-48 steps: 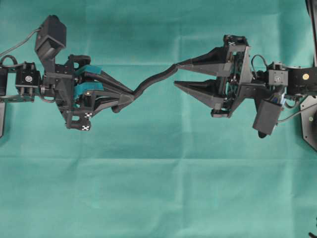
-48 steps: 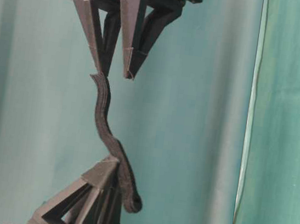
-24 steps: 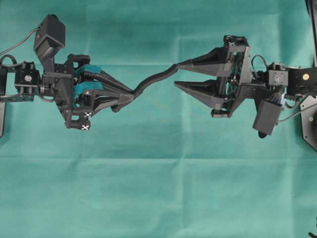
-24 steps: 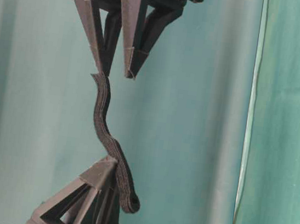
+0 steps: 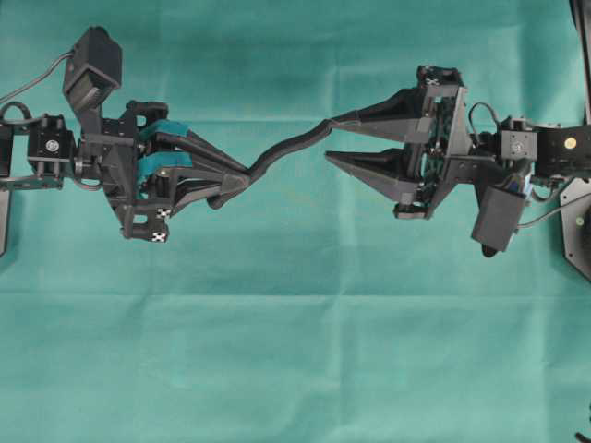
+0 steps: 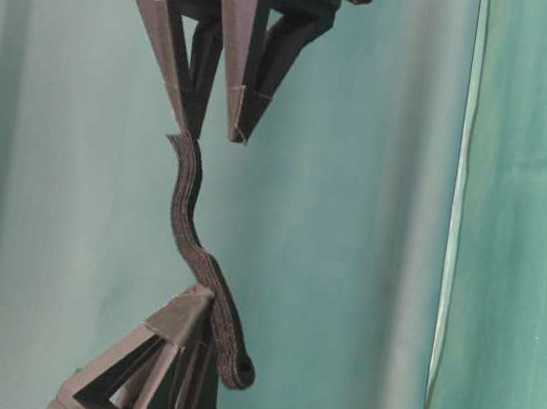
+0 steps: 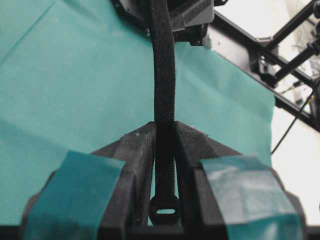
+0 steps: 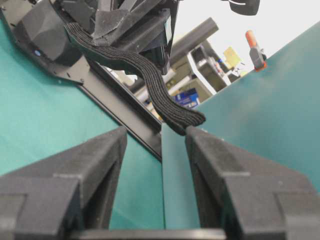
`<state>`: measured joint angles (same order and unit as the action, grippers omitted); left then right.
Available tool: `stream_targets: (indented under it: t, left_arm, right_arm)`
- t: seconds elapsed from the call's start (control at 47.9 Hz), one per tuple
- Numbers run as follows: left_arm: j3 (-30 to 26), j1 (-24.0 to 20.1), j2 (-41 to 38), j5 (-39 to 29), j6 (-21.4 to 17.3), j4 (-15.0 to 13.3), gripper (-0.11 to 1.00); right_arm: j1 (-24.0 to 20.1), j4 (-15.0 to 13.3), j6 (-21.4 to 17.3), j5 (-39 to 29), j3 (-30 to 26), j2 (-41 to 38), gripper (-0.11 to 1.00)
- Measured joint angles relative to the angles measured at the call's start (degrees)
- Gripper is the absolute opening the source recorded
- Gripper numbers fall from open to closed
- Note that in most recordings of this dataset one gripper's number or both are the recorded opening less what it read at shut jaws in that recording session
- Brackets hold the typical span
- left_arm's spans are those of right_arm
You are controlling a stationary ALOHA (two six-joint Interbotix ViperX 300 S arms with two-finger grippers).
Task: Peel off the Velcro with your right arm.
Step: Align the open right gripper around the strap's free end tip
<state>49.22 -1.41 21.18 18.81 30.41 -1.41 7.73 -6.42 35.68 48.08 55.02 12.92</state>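
Observation:
The Velcro point(image 5: 286, 149) is a black strip hanging in the air between the two grippers over the green cloth. My left gripper point(image 5: 242, 175), with teal pads, is shut on it near its looped end point(image 7: 164, 210), which sits between the fingers point(image 7: 135, 150). In the left wrist view the Velcro point(image 7: 164, 75) runs straight up from the left gripper point(image 7: 165, 129). My right gripper point(image 5: 331, 137) is open. The strip's free end point(image 8: 192, 120) rests against the tip of one all-black finger point(image 8: 200, 145), not between the two. From table level the Velcro point(image 6: 186, 218) curves in an S.
Green cloth point(image 5: 295, 351) covers the whole table. Dark fixtures sit at the left edge point(image 5: 4, 217) and the right edge point(image 5: 577, 231). The table-level view shows a vertical seam point(image 6: 452, 228) in the backdrop.

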Motion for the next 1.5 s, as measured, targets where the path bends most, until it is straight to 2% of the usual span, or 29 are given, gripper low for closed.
stream_targets:
  t: [0.146, 0.375, 1.502]
  left_arm:
    - [0.0, -0.09, 0.0, 0.0, 0.0, 0.0, 0.1]
    - [0.0, 0.0, 0.0, 0.0, 0.0, 0.0, 0.1]
    - [0.0, 0.0, 0.0, 0.09, 0.0, 0.0, 0.1]
  right_arm:
    - [0.0, 0.0, 0.09, 0.0, 0.0, 0.0, 0.08]
    - [0.0, 0.0, 0.09, 0.0, 0.0, -0.44, 0.0]
    - [0.0, 0.09, 0.0, 0.0, 0.0, -0.62, -0.05]
